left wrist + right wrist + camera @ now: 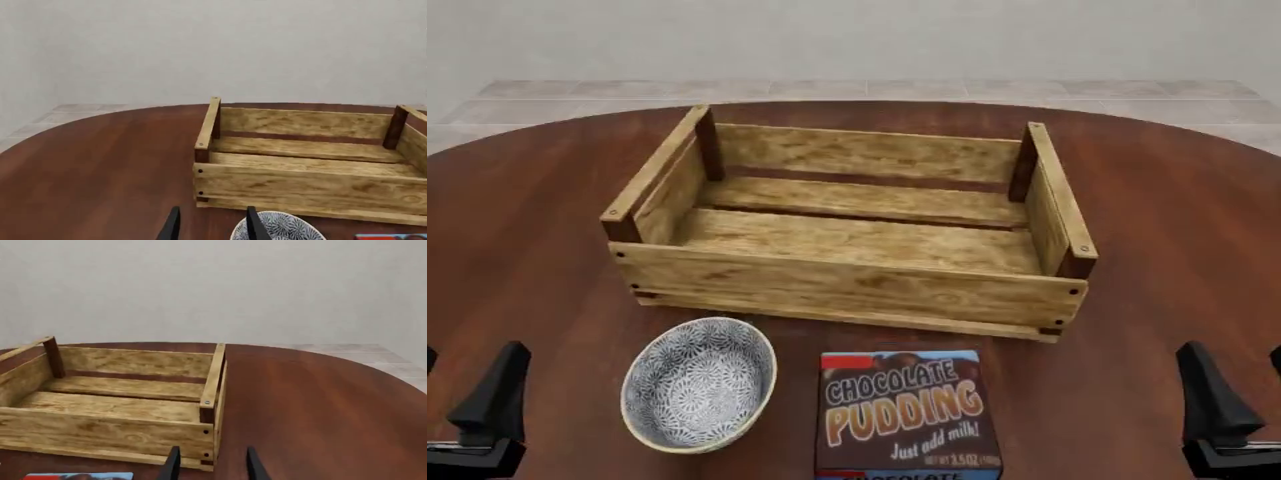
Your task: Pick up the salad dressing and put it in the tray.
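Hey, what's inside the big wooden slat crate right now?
Only bare slat flooring shows inside the light wooden slat crate with dark corner posts; no bottle in it. Its near wall hides a thin strip of floor in every view.

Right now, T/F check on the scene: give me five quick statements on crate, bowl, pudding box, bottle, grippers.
1. The tray is empty. True.
2. The bowl sits inside the tray. False: it stands on the table in front of it.
3. The chocolate pudding box lies right of the bowl. True.
4. The salad dressing stands beside the bowl. False: no bottle shows in any view.
5. The left gripper holds the bowl. False: open, holding nothing.
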{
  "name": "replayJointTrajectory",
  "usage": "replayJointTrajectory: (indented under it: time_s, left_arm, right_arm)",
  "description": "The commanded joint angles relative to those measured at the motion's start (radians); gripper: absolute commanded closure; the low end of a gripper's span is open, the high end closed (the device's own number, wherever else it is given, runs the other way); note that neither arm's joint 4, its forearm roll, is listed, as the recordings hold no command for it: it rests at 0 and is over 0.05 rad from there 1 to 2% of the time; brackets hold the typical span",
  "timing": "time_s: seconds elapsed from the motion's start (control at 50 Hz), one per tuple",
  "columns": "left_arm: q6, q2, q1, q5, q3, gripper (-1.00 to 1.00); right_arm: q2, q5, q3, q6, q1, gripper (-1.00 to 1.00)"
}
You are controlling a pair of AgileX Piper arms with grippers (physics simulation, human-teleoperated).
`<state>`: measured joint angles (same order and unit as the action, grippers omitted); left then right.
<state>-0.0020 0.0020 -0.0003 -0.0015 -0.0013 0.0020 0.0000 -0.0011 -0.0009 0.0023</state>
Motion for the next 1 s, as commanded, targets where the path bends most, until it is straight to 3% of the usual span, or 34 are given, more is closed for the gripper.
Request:
replayJointTrajectory:
  time_s: [0.02,0.5,0.76,1.0]
  left_arm:
    - [0.000,0.003,-0.011,-0.005,-0.006,-1.00]
    - [0.041,-0.001,-0.036,0.022,-0.054,-1.00]
    - [0.088,0.000,-0.023,0.148,-0.147,-1.00]
    - [0.066,0.017,0.004,0.248,-0.227,-1.00]
  right_arm:
    - [0.006,-0.001,-0.002,-0.001,0.018,-1.00]
    - [0.013,-0.002,0.000,0.009,0.036,-1.00]
    - [0.015,-0.003,-0.003,0.011,0.042,-1.00]
    - [0.017,-0.005,-0.004,0.012,0.044,-1.00]
